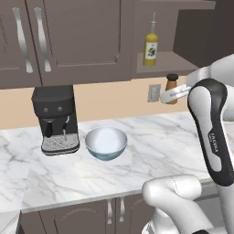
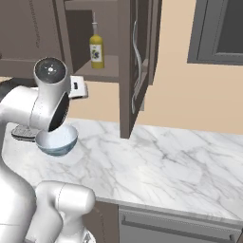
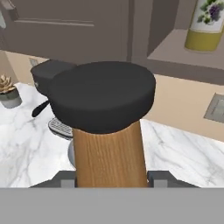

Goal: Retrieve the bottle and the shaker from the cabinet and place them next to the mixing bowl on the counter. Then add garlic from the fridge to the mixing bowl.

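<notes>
So the gripper (image 1: 171, 94) has its fingers pinched in on the shaker (image 1: 172, 83), holding it up in the air just below and in front of the open cabinet (image 1: 170, 60), well above the counter (image 1: 151, 146). In the hand view the shaker (image 3: 107, 127) sits right up close, upright between the two finger tips, dark cap on top and the wood-looking orange-brown body below it.

The bottle (image 1: 151, 45) stands on the cabinet shelf, upright, yellow liquid with a light label (you can also spot the bottle (image 2: 96, 47) from the right base view, near the front edge of the shelf, and its lower part (image 3: 204, 26) in the top right corner of the hand view).

The mixing bowl (image 1: 106, 142) sits on the marble counter, just beside the black coffee machine (image 1: 55, 119) and to the right of it, the two not touching as far as I can tell. In the right base view the bowl (image 2: 59, 141) is partly hidden behind the arm.

There's a wall outlet (image 1: 154, 93) on the beige wall just left of the gripper, and a small potted plant (image 3: 8, 92) on the counter at the left edge of the hand view.
</notes>
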